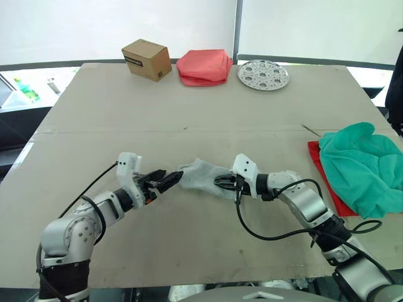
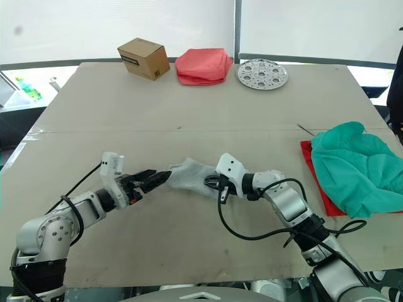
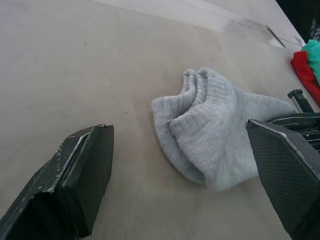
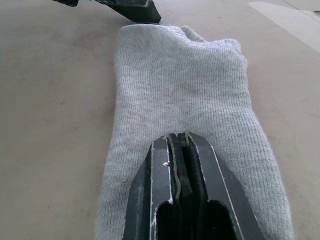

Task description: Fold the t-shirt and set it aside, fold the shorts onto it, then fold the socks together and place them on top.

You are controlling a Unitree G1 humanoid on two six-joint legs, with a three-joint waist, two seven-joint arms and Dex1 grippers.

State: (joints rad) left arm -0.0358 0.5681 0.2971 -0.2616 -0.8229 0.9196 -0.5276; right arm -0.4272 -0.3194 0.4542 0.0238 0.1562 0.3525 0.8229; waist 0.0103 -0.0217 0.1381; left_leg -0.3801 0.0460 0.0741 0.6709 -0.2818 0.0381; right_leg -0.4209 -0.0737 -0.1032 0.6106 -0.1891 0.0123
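Both black two-fingered grippers work the small light grey knit socks (image 1: 200, 176): right gripper (image 4: 180, 142) pinches one end to anchor it, left gripper (image 3: 185, 170) spread wide beside the other end, probably ready to fold.

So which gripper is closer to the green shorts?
Right. The right gripper, shut on the socks, is nearer the shorts. The left gripper is open on the socks' far side.

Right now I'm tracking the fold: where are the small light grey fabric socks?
The small light grey fabric socks lie mid-table between the open left gripper and the right gripper, which pinches them.
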